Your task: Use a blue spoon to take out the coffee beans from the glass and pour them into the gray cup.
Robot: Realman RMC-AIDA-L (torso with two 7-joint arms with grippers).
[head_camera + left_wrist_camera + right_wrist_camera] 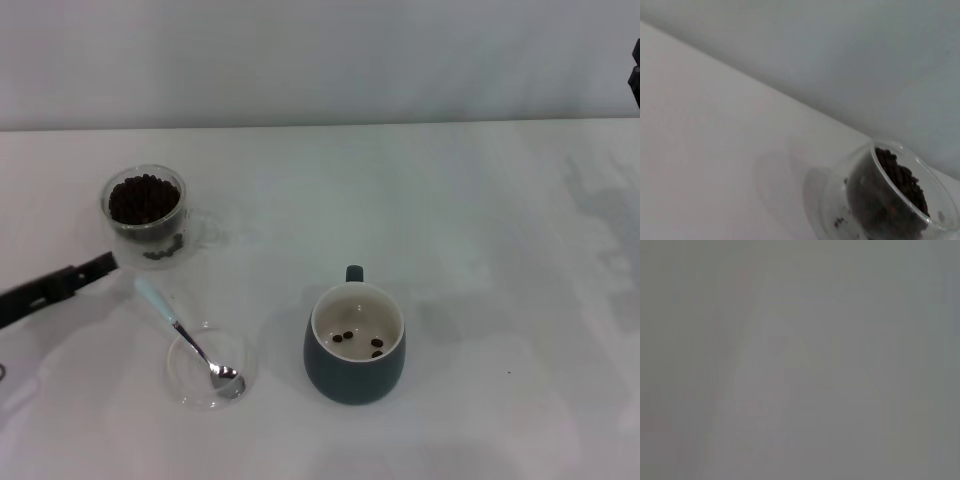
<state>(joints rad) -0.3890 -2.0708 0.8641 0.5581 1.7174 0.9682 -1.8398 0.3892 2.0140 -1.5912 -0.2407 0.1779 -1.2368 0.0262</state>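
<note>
The glass point(146, 214) stands at the left of the table, filled with dark coffee beans point(144, 197); the left wrist view shows the glass point(875, 210) and its beans point(902, 182) close up. The blue spoon point(186, 335) lies free, its pale handle pointing toward the glass and its metal bowl resting in a shallow clear dish point(190, 385). Right of the dish stands the gray cup point(355, 350), handle turned away from me, with a few beans point(358, 342) inside. My left gripper point(100, 266) hovers low just in front of the glass, beside the spoon handle and apart from it, holding nothing.
White tabletop point(480, 220) stretches wide to the right and behind the cup, ending at a pale back wall. A dark part of the right arm point(635, 70) shows at the far right edge. The right wrist view is a featureless grey blur.
</note>
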